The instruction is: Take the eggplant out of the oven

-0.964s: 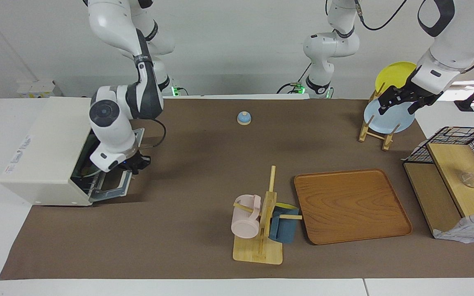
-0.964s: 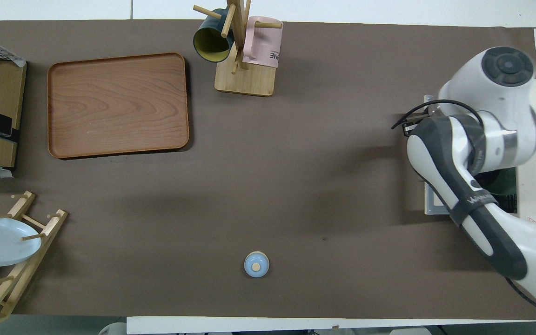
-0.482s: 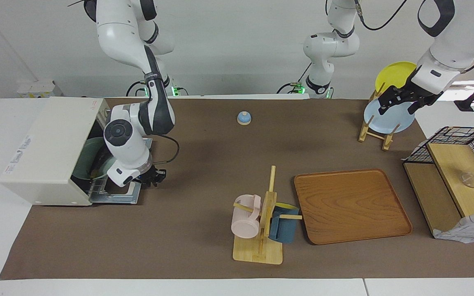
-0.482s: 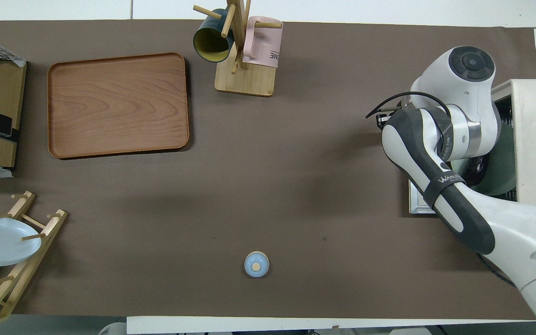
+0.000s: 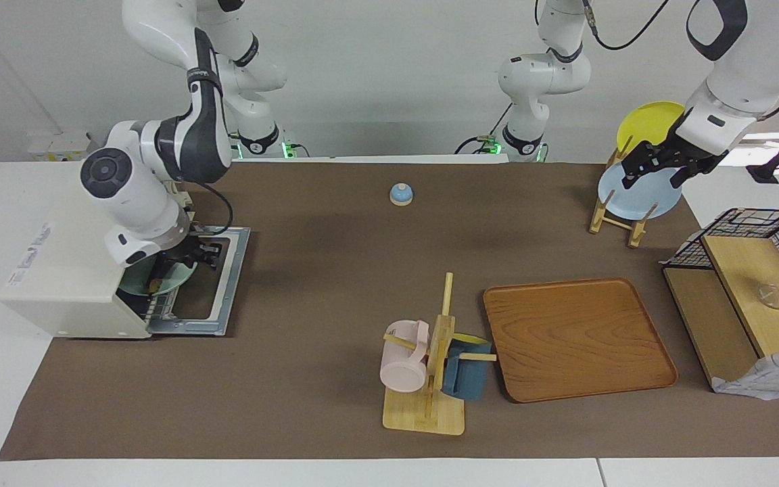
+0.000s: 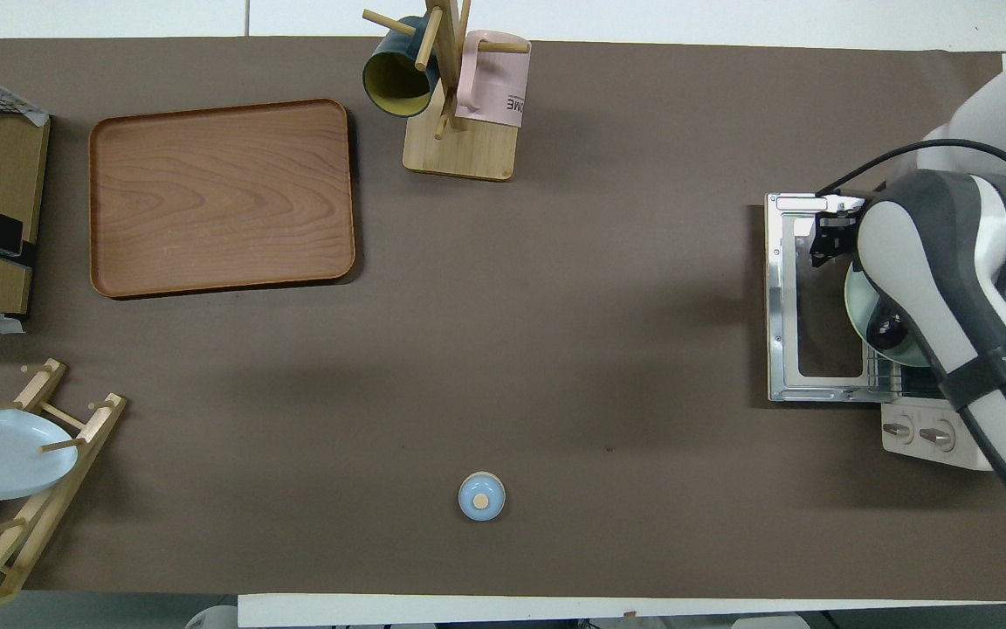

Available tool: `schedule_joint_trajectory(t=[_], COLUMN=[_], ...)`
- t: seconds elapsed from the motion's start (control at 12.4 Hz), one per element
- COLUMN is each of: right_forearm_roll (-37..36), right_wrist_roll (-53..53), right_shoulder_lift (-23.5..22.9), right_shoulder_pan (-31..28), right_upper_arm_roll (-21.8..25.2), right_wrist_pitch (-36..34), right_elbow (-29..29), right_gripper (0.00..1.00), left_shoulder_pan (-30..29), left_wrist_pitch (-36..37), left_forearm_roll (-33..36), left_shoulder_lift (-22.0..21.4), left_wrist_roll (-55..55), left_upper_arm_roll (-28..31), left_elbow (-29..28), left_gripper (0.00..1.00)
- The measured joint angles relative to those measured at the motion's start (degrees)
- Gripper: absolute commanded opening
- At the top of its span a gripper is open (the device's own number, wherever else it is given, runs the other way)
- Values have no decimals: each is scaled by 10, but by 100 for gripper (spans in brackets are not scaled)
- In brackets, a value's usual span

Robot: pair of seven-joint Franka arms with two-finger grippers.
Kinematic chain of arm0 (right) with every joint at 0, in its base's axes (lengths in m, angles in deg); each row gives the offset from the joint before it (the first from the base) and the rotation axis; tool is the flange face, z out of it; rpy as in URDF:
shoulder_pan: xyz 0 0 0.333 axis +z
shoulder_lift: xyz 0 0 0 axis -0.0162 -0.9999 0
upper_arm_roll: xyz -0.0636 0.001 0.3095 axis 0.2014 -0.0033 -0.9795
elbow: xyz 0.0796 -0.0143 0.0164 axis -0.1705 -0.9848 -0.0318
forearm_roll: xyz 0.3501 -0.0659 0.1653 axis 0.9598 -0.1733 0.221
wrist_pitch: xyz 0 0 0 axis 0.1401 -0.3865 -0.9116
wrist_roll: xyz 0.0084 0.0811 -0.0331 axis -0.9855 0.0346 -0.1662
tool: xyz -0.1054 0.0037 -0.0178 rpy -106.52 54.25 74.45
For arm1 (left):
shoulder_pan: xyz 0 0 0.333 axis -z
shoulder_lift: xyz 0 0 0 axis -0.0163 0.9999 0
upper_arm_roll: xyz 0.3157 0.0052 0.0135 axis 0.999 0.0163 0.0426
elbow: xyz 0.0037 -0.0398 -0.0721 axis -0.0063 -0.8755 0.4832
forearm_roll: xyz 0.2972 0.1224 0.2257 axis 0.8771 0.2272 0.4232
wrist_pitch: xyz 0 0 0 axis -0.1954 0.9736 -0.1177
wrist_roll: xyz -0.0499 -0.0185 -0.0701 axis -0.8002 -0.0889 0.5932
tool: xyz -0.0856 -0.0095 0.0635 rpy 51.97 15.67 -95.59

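The cream-white oven [image 5: 72, 250] stands at the right arm's end of the table. Its glass door [image 5: 227, 284] lies open and flat on the table. It also shows in the overhead view [image 6: 795, 306]. A pale green plate [image 5: 172, 279] sticks out of the oven on the wire rack. A dark shape on the plate [image 6: 884, 327] looks like the eggplant, mostly hidden under my right arm. My right gripper [image 5: 199, 254] hangs over the plate's edge and the inner end of the door. My left gripper [image 5: 656, 172] waits, open and empty, over the plate rack.
A small blue bell [image 5: 401, 194] sits near the robots. A mug tree [image 5: 430, 368] with a pink and a blue mug, and a wooden tray [image 5: 575, 338] beside it, lie farther out. A plate rack [image 5: 623, 203] and a wire basket shelf [image 5: 748, 291] stand at the left arm's end.
The oven door has swung from half open down flat onto the table. My right gripper has left the door's edge and moved back over the plate at the oven's mouth. The left arm has not moved.
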State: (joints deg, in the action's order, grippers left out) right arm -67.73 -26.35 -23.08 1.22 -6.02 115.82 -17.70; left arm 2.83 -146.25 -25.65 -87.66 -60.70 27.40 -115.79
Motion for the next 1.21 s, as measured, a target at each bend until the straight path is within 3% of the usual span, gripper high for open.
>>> schedule_joint_trajectory(t=[0.16,0.24,0.4,0.8,1.04,1.21], right_forearm_roll=[-16,-29,-70,-88,-75,-28], right_wrist_roll=[0,-3,-20,-18,107,246], right_shoulder_lift=[0,0,1,5,-37,-104], right_shoulder_pan=[-2,-2,-1,36,140,239], right_upper_arm_roll=[0,-1,-2,-4,-13,-21], right_wrist_pitch=[45,55,58,31,-52,-91], right_elbow=[-41,-54,-61,-47,62,168], right_gripper=[43,35,1,0,0,0], left_shoulder_pan=[0,0,0,0,0,1], left_wrist_pitch=[0,0,0,0,0,0], left_forearm_roll=[0,0,0,0,0,0], left_shoulder_lift=[0,0,0,0,0,0], left_wrist_roll=[0,0,0,0,0,0], left_upper_arm_roll=[0,0,0,0,0,0], left_elbow=[0,0,0,0,0,0], left_gripper=[100,100,100,100,100,100])
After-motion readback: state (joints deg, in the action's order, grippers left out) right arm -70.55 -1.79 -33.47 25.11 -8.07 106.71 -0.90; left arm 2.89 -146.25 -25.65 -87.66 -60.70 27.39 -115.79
